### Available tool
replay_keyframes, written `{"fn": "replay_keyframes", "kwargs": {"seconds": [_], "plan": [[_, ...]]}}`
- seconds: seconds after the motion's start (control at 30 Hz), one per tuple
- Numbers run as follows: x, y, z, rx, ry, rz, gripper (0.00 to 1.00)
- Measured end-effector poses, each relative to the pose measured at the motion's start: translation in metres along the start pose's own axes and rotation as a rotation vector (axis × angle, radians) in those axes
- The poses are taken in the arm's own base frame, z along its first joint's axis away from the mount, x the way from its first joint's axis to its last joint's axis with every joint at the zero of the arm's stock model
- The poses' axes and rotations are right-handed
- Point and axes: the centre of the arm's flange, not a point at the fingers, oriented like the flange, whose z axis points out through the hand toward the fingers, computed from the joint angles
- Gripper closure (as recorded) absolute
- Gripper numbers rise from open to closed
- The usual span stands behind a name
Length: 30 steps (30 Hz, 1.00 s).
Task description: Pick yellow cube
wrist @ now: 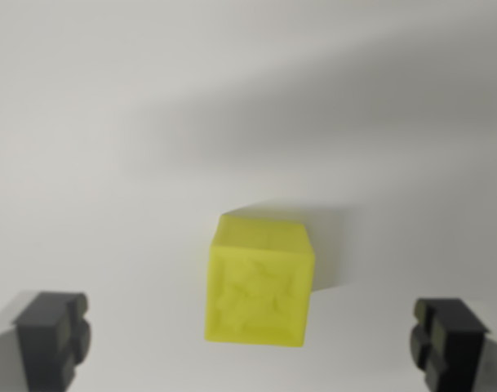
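Two dark fingertips [52, 335] rise from the bottom corners of the wrist view, one at the view's left edge and one at the right, each a blocky black pad with a notched face. The gripper [250, 336] stands wide open: the whole width of the frame lies between the pads, and neither touches anything. Nothing is held.

Between them, slightly toward the view's right of centre, sits the yellow cube [258, 282]. It rests on the white table [109, 122], turned a little so that one face looks at the camera and a narrow strip of one side shows above. The top face carries a raised, moulded pattern, too blurred to make out. Clear white surface separates the cube from each pad, with slightly more room on the view's left than on the right.

Beyond the cube the table is plain. A soft grey shadow [330, 122] runs diagonally across the upper part of the view, and a smaller shadow hugs the cube's right side. No object lies between the pads and the cube.
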Motion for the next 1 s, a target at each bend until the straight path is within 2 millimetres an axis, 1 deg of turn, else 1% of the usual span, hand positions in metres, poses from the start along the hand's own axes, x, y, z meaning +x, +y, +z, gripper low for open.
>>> {"fn": "replay_keyframes", "kwargs": {"seconds": [1.0], "plan": [[-0.033, 0.037, 0.075, -0.007, -0.003, 0.057, 0.00]]}}
